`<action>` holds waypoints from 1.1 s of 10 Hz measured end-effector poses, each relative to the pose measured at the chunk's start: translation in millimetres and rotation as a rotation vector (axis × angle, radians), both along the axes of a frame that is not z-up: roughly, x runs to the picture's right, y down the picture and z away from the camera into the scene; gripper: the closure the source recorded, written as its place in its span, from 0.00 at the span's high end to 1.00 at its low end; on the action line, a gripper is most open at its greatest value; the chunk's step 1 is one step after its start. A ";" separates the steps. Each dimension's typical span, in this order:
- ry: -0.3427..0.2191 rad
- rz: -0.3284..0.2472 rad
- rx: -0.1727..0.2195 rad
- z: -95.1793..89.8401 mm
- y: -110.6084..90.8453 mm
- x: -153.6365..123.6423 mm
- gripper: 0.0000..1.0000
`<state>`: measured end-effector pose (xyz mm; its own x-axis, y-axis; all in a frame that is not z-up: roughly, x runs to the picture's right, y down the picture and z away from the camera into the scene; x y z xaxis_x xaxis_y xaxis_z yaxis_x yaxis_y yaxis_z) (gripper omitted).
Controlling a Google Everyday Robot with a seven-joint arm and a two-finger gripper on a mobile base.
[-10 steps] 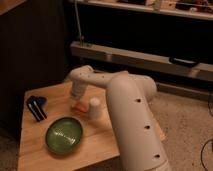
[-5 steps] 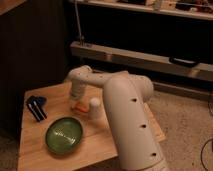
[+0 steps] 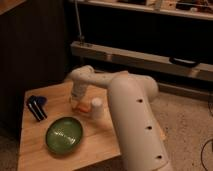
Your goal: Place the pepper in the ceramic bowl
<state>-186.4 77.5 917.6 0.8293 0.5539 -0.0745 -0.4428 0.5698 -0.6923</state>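
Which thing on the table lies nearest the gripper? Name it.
The orange pepper, just below the gripper; the white cup stands beside it, the green bowl and blue-black object lie farther off.

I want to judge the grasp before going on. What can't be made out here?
Pepper: camera view, the gripper sits low over it, covering its left end; contact cannot be told.
Table: camera view, right side hidden behind the arm, front corner cut off by the bottom edge.
Blue and black object: its kind cannot be told.
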 end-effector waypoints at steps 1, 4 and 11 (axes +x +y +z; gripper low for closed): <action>-0.028 0.027 0.025 -13.1 -10.3 4.6 0.28; -0.132 0.104 0.097 -74.9 -52.3 16.4 0.28; -0.443 0.146 0.090 -212.4 -57.7 15.7 0.28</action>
<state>-170.7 19.8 705.1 0.6832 0.6551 0.3226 -0.1961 0.5902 -0.7831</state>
